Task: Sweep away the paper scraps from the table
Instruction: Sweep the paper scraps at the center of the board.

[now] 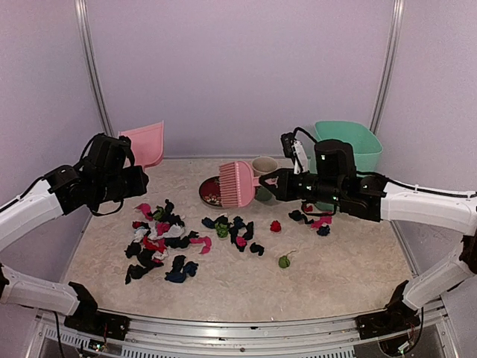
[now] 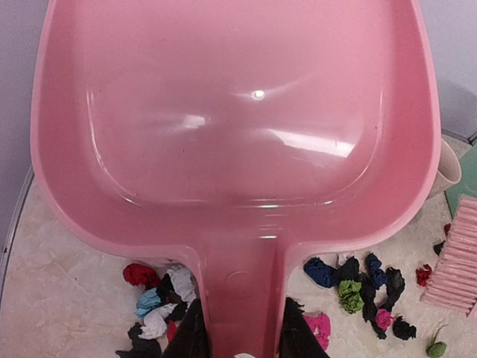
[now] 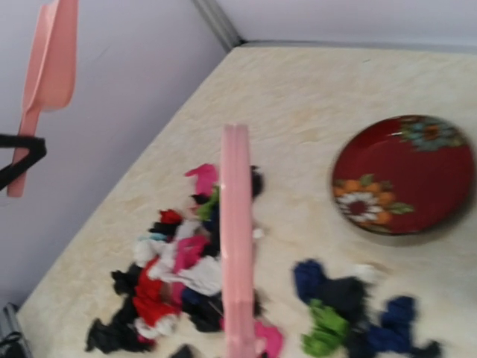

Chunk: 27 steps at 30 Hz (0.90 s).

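Top external view shows the paper scraps (image 1: 160, 239) all lying loose on the counter (image 1: 335, 268). The biggest heap sits toward 8 o'clock from the counter's middle, and a smaller dark cluster lies at the middle itself. A few bits lie out at 3 o'clock under the right arm, and a lone green ball rests at 5 o'clock.

At 12 o'clock from the middle cluster hangs the pink brush (image 1: 237, 183), raised off the surface with the right fingers (image 1: 277, 183) clenched on its handle. Behind it, farther toward 12 o'clock, are a red plate (image 1: 209, 192) and a cup (image 1: 264, 165), with a green bin (image 1: 349, 145) at 2 o'clock.

Out at 10 o'clock the left fingers (image 2: 195, 337) clamp the handle of the pink dustpan (image 2: 238, 134), which is held up in the air above the big heap. The left wrist view shows its tray bare, with no scrap inside.

Judging by this, both tools are in hand but the sweeping itself is not yet begun. Gathering the heaps, pushing them into the pan and carrying them off all remain to be done.
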### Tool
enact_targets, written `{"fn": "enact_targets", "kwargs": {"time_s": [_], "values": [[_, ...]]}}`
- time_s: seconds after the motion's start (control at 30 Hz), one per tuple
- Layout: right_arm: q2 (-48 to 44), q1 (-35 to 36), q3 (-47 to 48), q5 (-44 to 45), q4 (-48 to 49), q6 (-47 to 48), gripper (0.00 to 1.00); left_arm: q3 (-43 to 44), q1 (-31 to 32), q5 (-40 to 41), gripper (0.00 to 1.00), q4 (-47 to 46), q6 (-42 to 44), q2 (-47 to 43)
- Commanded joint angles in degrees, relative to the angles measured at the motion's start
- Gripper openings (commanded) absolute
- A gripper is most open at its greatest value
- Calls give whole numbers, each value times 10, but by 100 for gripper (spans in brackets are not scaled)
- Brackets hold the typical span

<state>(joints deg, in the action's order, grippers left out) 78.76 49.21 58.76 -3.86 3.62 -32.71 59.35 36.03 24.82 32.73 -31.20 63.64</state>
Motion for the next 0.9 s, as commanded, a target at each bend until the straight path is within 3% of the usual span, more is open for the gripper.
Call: {"fn": "enact_targets", "kwargs": {"time_s": [0.0,0.33,0.67,0.87], "values": [[68,30,55,-2,76,-45,0,-7,-37,0,0,5,56,-31],[264,64,172,-47,141,-137,0,-12,-46,43,0,47,69,-100],[471,92,351,-86,200,-260,0,-29,-47,-10,0,81,67,-150],[590,105,483,-90,188,-333,0,-10,-47,-33,0,105,66,-172]]}}
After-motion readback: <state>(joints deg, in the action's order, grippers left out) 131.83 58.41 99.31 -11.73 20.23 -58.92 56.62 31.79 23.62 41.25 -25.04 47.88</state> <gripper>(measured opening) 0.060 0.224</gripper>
